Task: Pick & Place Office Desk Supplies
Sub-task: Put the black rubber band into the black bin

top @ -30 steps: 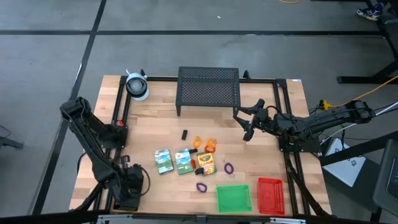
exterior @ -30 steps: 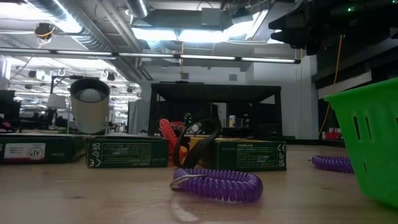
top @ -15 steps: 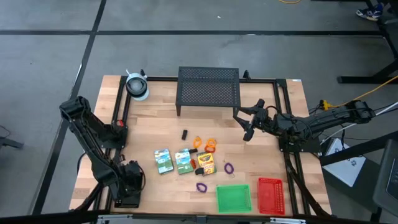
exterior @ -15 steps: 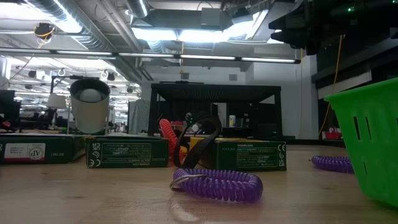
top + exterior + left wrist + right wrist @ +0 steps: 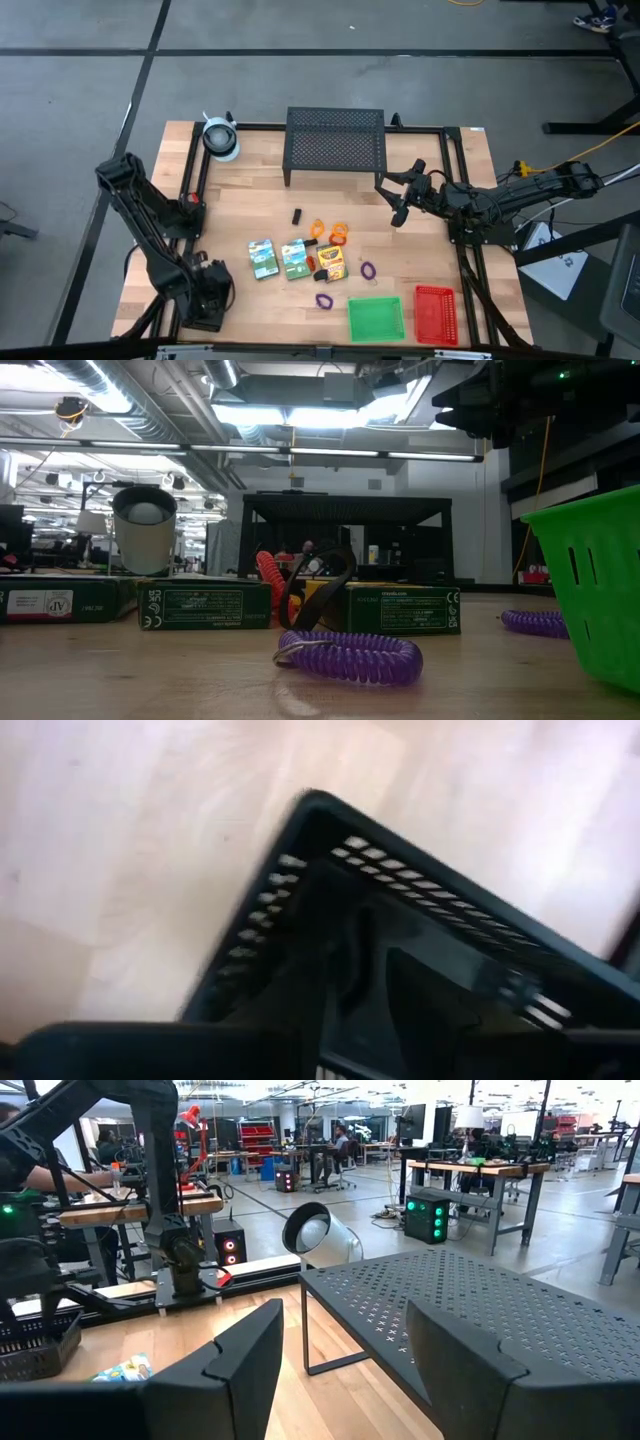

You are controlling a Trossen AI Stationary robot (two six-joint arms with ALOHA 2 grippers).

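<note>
Two arms at the bench, one on each side. Left gripper (image 5: 207, 300) low at the near left corner, over a black tray (image 5: 420, 910) on the bare wood; its fingers stood partly spread, but whether they touched the tray could not be told. Right gripper (image 5: 398, 207) well above the wood toward the right edge, near the front right leg of the large black mesh stand (image 5: 336, 145), fingers (image 5: 240, 1350) spread with nothing between them.

Round whitish roll (image 5: 220, 138) at the far left corner, beside the stand. Small black bit (image 5: 297, 216) alone toward the middle of the bench. Two green-white card boxes (image 5: 262, 258) side by side, a little left of centre, with a yellow-green crayon box (image 5: 331, 262) just to their right. Orange loops (image 5: 337, 234) just beyond the crayon box, one purple loop (image 5: 368, 270) to its right, another purple loop (image 5: 324, 300) nearer the front edge. Green tray (image 5: 376, 319) and red tray (image 5: 434, 313) set side by side along the front edge, toward the near right corner, the green one on the left.

Seen level from the front: purple coil (image 5: 348, 656) foremost, card boxes (image 5: 204, 606) behind it, wall of the green tray (image 5: 590, 590) close at the right.
</note>
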